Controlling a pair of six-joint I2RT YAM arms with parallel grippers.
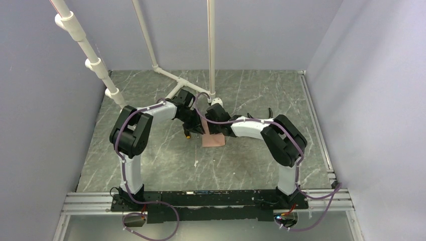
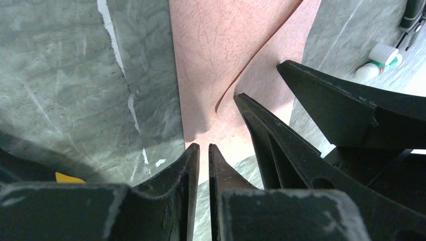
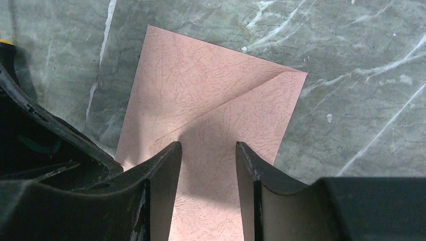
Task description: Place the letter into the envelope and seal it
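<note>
The salmon-pink envelope (image 1: pixel 213 140) lies flat on the marble table between both grippers. In the right wrist view the envelope (image 3: pixel 211 95) has its triangular flap folded down over the body. In the left wrist view the envelope (image 2: pixel 211 55) shows the flap edge slightly raised. My left gripper (image 2: pixel 203 146) is shut with only a thin slit, its tips at the envelope's near edge, nothing between them. My right gripper (image 3: pixel 208 144) is open and empty, low over the envelope's middle. Its fingers (image 2: pixel 261 130) show beside my left one. No separate tan letter sheet is in view.
A white pipe frame (image 1: pixel 171 83) stands at the back of the table. A small white cap-like object (image 2: pixel 383 52) lies beyond the right gripper. A small yellow piece (image 1: pixel 188 134) sits by the left gripper. Walls close in left and right; a rail (image 1: pixel 211 198) runs along the front.
</note>
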